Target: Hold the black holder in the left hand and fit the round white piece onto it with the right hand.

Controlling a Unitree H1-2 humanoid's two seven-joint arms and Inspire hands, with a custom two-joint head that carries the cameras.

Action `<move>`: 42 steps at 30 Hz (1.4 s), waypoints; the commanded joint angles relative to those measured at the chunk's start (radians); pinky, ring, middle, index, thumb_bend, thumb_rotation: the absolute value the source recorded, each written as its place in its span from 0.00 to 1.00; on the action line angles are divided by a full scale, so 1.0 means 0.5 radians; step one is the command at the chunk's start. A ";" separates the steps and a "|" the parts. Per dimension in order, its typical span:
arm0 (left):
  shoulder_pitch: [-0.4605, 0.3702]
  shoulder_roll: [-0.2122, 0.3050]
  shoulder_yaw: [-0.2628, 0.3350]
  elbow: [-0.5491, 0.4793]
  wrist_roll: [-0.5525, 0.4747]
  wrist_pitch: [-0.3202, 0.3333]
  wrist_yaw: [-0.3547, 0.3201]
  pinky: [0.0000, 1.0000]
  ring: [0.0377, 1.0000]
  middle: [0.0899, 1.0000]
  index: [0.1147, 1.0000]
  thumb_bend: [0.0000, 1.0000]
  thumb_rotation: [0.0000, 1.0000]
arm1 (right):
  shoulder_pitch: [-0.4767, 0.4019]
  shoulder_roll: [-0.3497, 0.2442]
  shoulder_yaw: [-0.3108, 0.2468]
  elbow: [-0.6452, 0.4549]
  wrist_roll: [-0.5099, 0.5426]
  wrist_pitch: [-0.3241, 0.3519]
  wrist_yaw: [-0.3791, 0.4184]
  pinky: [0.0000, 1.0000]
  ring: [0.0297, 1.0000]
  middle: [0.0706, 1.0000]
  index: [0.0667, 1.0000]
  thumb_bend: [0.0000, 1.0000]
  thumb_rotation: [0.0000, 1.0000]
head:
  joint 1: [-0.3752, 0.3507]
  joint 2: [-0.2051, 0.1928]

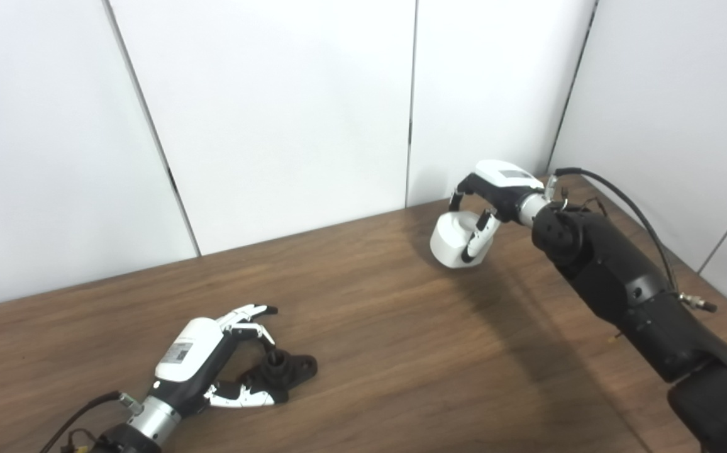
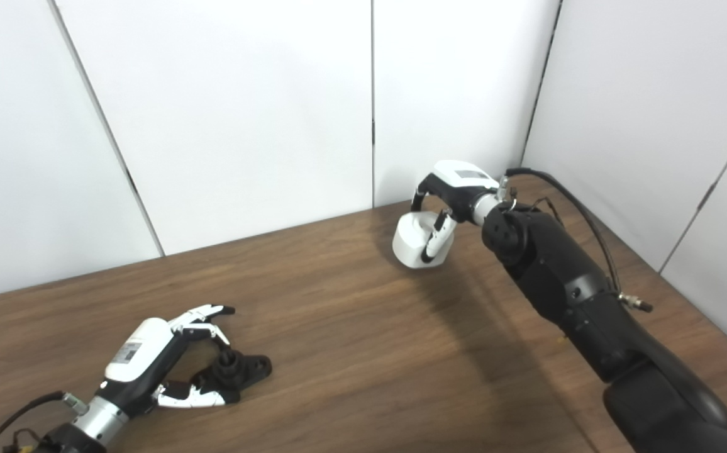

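Holder [image 1: 283, 371], black and flat with a short raised post, is lying on the wooden table [image 1: 376, 352] near its front left part. Left hand [image 1: 212, 362] is resting low around it, fingers [image 1: 251, 313] spread apart above and behind the holder and the thumb reaching along its near side; the hand is closed on the holder, holding it between a bent finger and the thumb. Well apart, toward the far right of the table near the wall panels [image 1: 275, 113], the round white piece [image 1: 458, 242] is sitting tilted in the right hand [image 1: 489, 201]. That hand is coming down over it from above, fingers curled around its sides and gripping it. The right arm [image 1: 627, 296], black and with a cable looping off it, is stretching in from the lower right corner.
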 commanded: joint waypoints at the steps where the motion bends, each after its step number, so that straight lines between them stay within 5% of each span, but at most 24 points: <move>1: 0.151 0.121 -0.061 0.140 0.098 0.025 -0.140 0.76 0.88 0.85 0.42 0.52 0.08 | -0.068 -0.052 -0.034 -0.052 -0.022 -0.068 -0.101 0.76 0.78 0.74 0.45 0.52 0.13 | -0.002 0.003; 18: 0.170 0.107 -0.019 0.095 0.090 0.026 -0.191 0.76 0.89 0.86 0.42 0.52 0.07 | -0.017 -0.052 -0.083 -0.195 0.031 -0.224 -0.207 0.72 0.76 0.70 0.44 0.52 0.13 | 0.088 0.050; 30: 0.182 0.052 0.030 0.048 0.090 0.056 -0.240 0.77 0.90 0.86 0.42 0.52 0.07 | -0.036 -0.009 -0.023 -0.753 0.060 -0.022 0.318 0.76 0.78 0.73 0.44 0.52 0.13 | 0.271 0.096; 42: 0.188 -0.009 0.061 -0.070 0.120 0.143 -0.355 0.84 0.91 0.87 0.42 0.52 0.07 | 0.026 0.109 0.013 -0.954 0.009 0.011 0.431 0.69 0.76 0.71 0.44 0.52 0.13 | 0.530 0.148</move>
